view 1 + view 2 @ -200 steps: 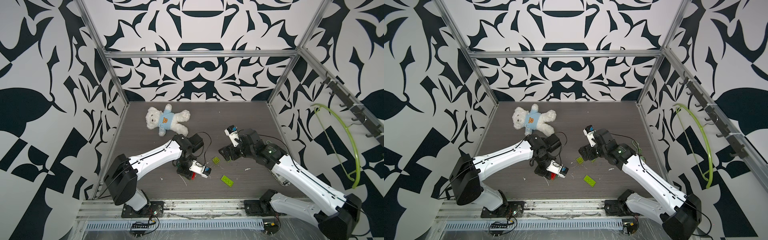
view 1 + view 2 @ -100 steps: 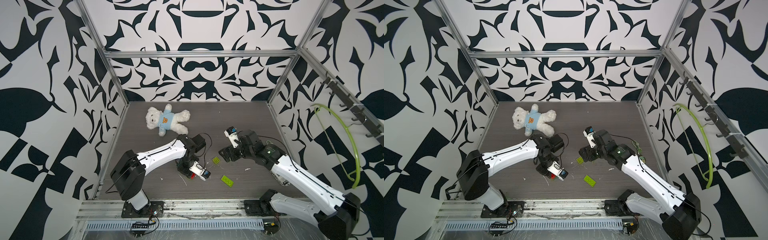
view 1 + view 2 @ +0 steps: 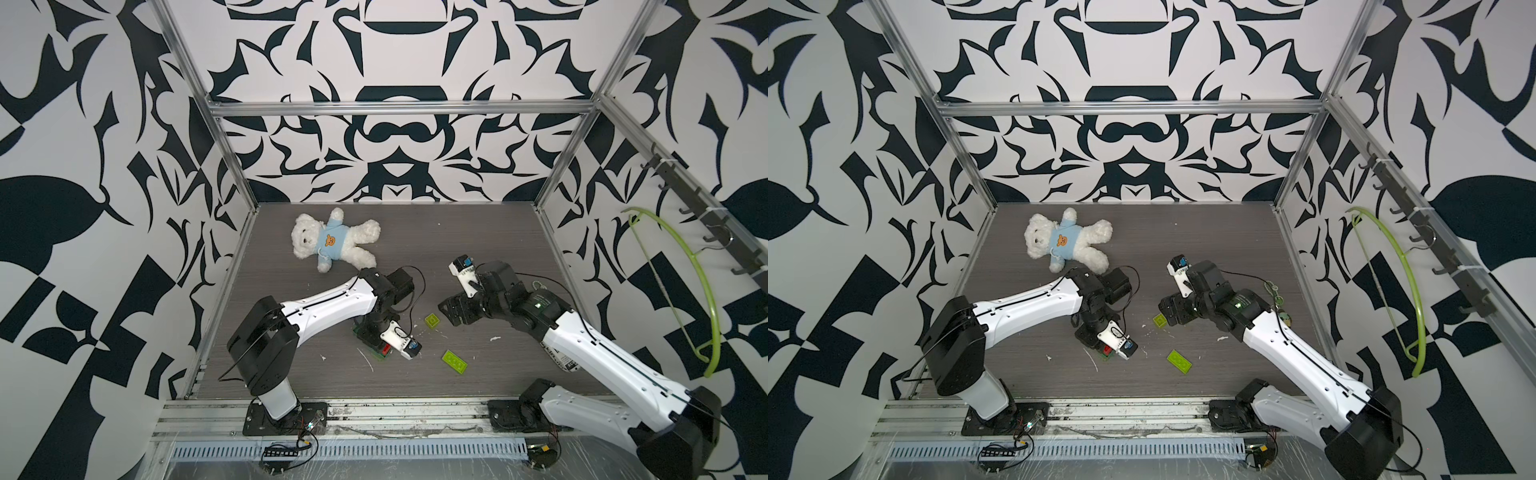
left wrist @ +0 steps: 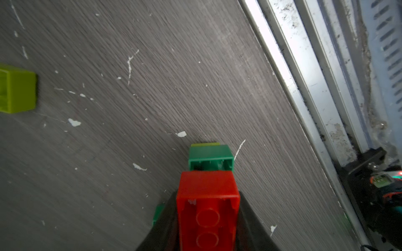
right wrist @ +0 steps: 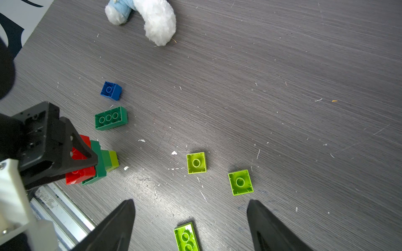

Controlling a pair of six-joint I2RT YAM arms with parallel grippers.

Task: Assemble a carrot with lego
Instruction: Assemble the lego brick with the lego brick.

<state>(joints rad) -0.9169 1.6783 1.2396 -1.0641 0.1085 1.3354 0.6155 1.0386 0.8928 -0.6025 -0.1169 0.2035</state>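
Am clamping half-built carrot (image 5: 102, 163) in my left tool (image 5: 83, 162); right tool (image 5: 190, 204) gaping, empty. Lying loose, awaiting joining: blue brick (image 5: 111, 90), green brick (image 5: 111, 118), three lime bricks (image 5: 196, 163).

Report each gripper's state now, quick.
Left gripper: shut on the tapering stack of red, dark green and lime plastic bricks.
Right gripper: open, holding nothing.
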